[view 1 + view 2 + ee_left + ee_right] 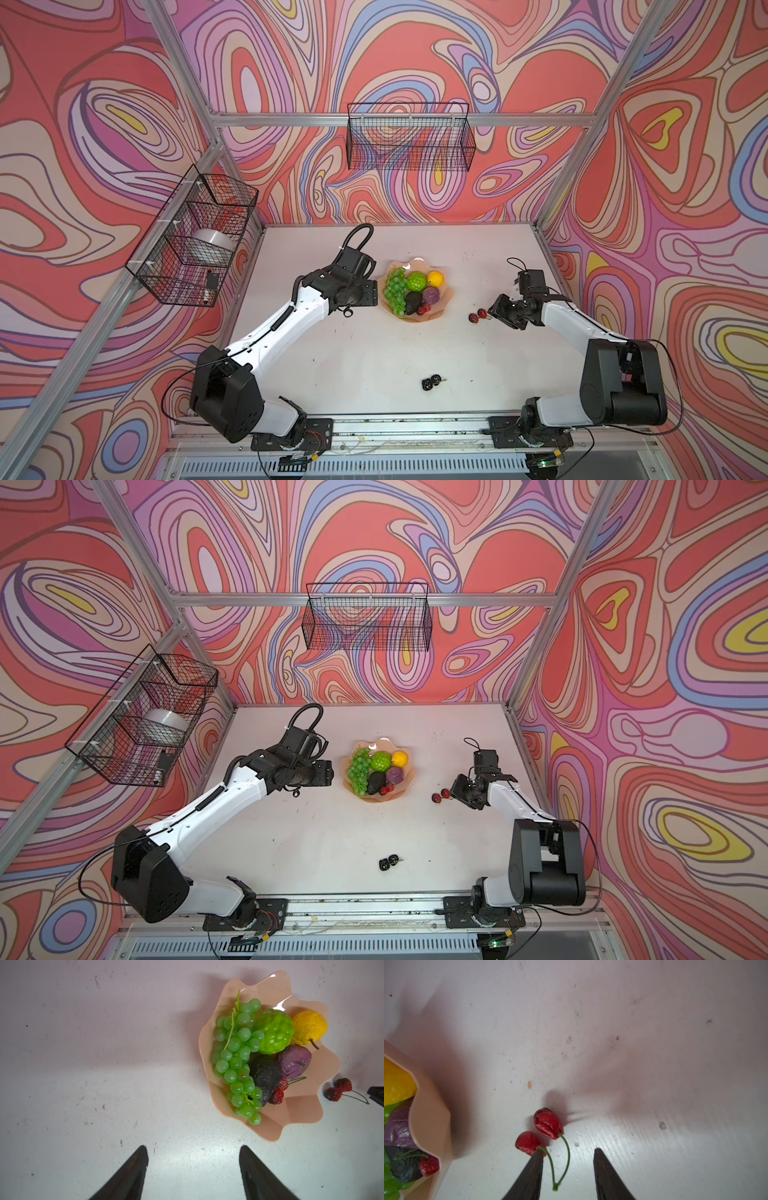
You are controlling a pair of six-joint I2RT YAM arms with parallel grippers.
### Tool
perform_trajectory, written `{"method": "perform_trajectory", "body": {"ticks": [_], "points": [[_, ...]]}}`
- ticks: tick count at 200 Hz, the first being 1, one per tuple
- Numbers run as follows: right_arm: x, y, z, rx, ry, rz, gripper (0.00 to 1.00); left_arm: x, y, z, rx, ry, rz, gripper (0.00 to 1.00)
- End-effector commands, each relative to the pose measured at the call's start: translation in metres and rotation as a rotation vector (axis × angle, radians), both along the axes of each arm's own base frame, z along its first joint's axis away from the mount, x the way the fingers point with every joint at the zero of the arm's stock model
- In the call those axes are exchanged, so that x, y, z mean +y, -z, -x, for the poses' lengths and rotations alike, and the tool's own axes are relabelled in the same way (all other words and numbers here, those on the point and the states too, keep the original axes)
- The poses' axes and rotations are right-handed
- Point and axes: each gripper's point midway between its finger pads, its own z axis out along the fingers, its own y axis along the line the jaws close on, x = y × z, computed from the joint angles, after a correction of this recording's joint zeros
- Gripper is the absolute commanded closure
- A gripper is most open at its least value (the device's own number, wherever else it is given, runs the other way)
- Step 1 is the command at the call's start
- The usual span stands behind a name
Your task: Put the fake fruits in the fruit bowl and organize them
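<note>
The peach fruit bowl (420, 319) (301, 1113) holds the green grapes (395, 291), a lime-green ball (417, 281), a yellow fruit (435, 278), the avocado (412, 302), a purple ball (431, 296) and a red cherry pair (424, 308). Another cherry pair (478, 315) (544, 1132) lies on the table to the right of the bowl. My right gripper (568, 1151) stands open over its green stems, and one fingertip overlaps a cherry. My left gripper (192, 1149) hangs open and empty just left of the bowl. A black berry pair (431, 381) sits toward the table's front.
One black wire basket (409, 137) hangs on the back wall. Another (191, 241) on the left wall holds a tape roll. Metal frame posts border the white table (374, 353) on both sides.
</note>
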Motion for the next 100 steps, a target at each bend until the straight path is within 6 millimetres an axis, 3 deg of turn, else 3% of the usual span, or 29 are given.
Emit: {"method": "perform_trajectory", "body": {"ticks": [1, 44, 100], "points": [[0.014, 0.003, -0.004, -0.013, -0.012, -0.094, 0.57, 0.001, 0.002, 0.0, 0.001, 0.001, 0.002, 0.27], [0.017, 0.011, 0.0, 0.002, -0.003, -0.118, 0.61, -0.001, 0.002, -0.003, 0.0, 0.001, 0.001, 0.27], [0.017, 0.015, 0.0, 0.003, -0.005, -0.119, 0.77, -0.001, 0.003, -0.004, 0.006, -0.002, 0.002, 0.27]]}}
